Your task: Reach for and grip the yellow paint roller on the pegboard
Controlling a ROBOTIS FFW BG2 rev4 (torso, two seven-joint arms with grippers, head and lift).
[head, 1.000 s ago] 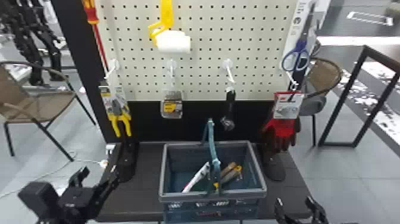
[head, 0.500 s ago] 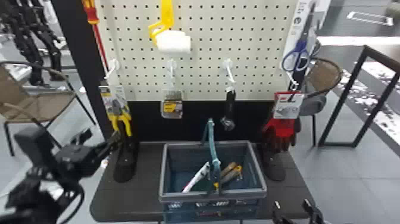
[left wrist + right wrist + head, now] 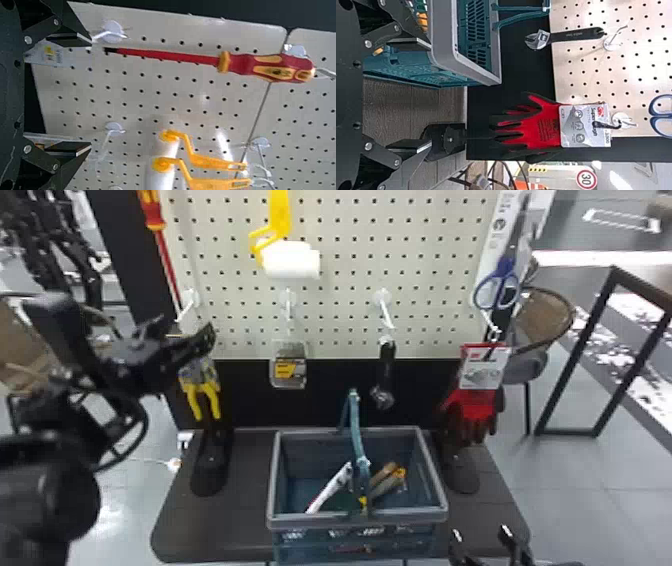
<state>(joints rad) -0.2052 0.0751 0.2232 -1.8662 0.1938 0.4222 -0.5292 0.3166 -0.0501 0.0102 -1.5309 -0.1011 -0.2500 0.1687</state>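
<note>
Pegboard [image 3: 345, 230] hooks hold two yellow paint rollers [image 3: 210, 161] close together. The left pincer [image 3: 90, 94], spread and empty, could snag both or knock the screwdriver [image 3: 257, 68] if misaligned; the right pincer [image 3: 430, 95] is released.

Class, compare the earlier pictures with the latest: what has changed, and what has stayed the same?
The left gripper rose and moved forward towards the pegboard; the right gripper barely moved. Nothing was gripped or let go. The yellow paint roller, basket and gloves stayed put.
</note>
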